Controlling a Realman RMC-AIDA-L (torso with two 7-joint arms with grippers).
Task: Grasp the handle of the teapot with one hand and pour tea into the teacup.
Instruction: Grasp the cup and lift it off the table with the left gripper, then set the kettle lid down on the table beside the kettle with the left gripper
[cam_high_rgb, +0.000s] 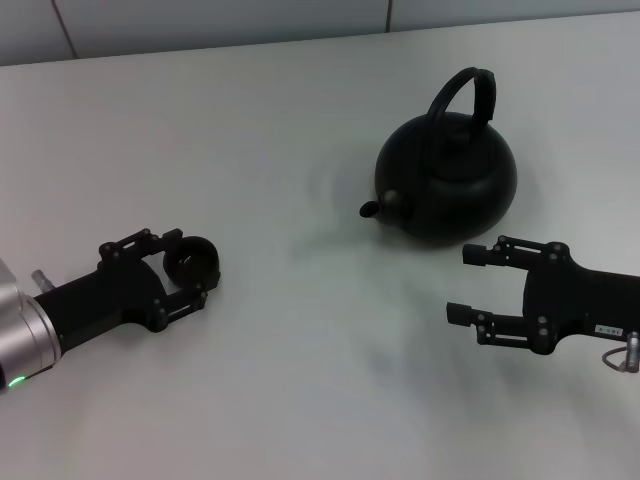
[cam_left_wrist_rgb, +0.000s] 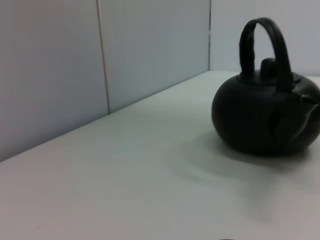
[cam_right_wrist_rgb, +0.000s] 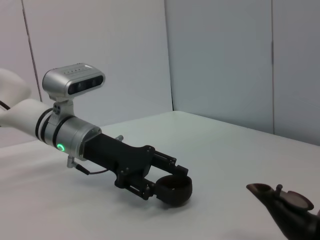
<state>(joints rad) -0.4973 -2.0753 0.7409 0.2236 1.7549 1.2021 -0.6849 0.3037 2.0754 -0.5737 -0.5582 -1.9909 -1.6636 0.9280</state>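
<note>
The matte-black teapot (cam_high_rgb: 447, 180) stands upright a little right of the table's middle, its spout (cam_high_rgb: 372, 208) pointing left. Its arched handle (cam_high_rgb: 465, 95) rises free over the lid. The left wrist view shows the same teapot (cam_left_wrist_rgb: 265, 120) and handle (cam_left_wrist_rgb: 265, 45) from the side. Near the table's left front, my left gripper (cam_high_rgb: 190, 266) is shut on the small black teacup (cam_high_rgb: 192, 260). The right wrist view also shows the teacup (cam_right_wrist_rgb: 174, 190) between those fingers, resting on the table. My right gripper (cam_high_rgb: 465, 285) is open, just in front of the teapot and not touching it.
The white table (cam_high_rgb: 300, 150) runs back to a pale panelled wall (cam_left_wrist_rgb: 100, 60). A bare stretch of table separates the teacup from the teapot. A dark part (cam_right_wrist_rgb: 287, 210) juts into the right wrist view's corner; I cannot tell what it is.
</note>
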